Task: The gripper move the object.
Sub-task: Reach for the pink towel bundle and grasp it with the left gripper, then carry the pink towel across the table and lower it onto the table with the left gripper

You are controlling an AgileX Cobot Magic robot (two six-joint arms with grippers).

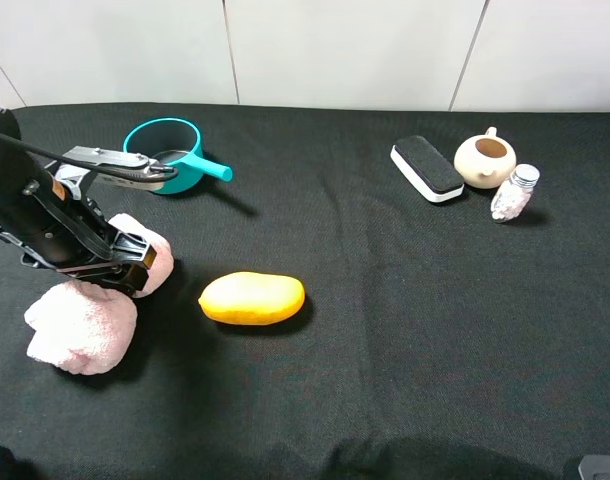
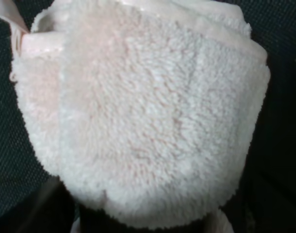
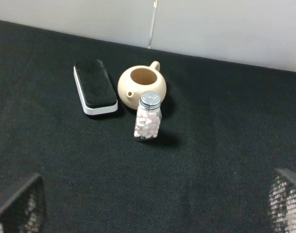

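Sitting between the two pink lumps of the object (image 1: 82, 327), the left gripper (image 1: 131, 264) may grip it — I cannot tell — so moving seems hardly begun

Soft light casts short shadows on the black cloth (image 1: 385, 330); the object (image 2: 148, 121) is blurry in left wrist view.

The left arm (image 1: 45, 215) is black and boxy, with a black cable (image 1: 115, 160) running along its top and a small orange mark beside a white patch. The left gripper (image 1: 133, 262) is black. The right gripper (image 3: 153, 208) has 2 dark jaws with grid-textured faces.
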